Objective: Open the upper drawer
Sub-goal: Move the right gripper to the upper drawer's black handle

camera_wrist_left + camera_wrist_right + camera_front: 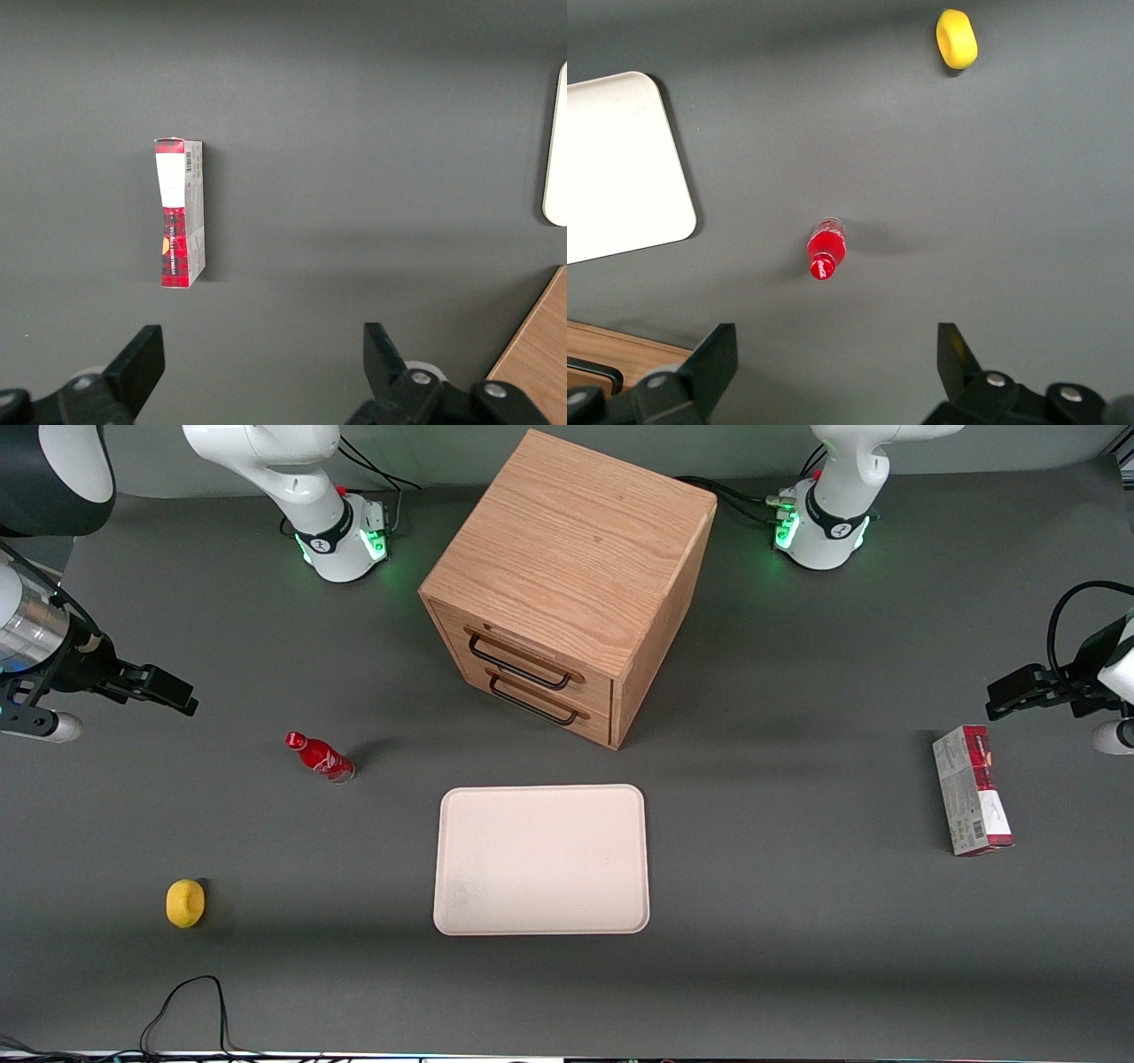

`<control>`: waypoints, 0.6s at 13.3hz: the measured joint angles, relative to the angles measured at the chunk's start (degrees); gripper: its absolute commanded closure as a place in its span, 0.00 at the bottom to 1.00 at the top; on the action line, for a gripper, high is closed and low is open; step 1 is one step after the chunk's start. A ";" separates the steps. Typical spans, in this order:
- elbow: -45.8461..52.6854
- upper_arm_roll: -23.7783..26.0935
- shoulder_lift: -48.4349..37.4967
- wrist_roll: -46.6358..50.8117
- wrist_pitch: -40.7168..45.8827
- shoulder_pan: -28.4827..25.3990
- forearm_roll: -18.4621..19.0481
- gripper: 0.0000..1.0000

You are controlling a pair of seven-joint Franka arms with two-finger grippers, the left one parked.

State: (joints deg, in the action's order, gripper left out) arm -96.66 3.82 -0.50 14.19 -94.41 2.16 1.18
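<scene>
The cube-shaped oak cabinet (567,558) stands at the middle of the table, farther from the front camera than the tray. Its upper drawer (532,651) is shut, flush with the cabinet front, and has a thin black bar handle (518,664). The bottom drawer (545,710) below it is also shut. My right gripper (182,693) hovers above the table toward the working arm's end, well apart from the cabinet. It is open and empty, as the right wrist view shows (833,350). A corner of the cabinet (607,354) shows there too.
A red bottle (321,757) (826,248) lies between the gripper and the cabinet. A yellow rounded object (185,903) (957,38) lies nearer the camera. A white tray (541,859) lies in front of the drawers. A red-white box (972,802) lies toward the parked arm's end.
</scene>
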 measured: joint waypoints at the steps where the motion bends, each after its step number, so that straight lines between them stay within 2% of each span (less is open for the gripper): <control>1: 0.00 0.03 0.05 0.00 0.00 0.00 0.00 0.00; 4: 0.90 3.23 1.53 -0.77 -0.03 0.02 -0.01 0.00; 6: 2.47 10.74 4.03 -1.95 -0.07 -0.02 -0.01 0.00; 8: 3.81 19.99 6.91 -8.06 -0.09 -0.32 0.11 0.00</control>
State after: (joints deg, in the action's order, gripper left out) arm -92.86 23.81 6.40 6.13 -94.50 1.84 1.29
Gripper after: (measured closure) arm 0.000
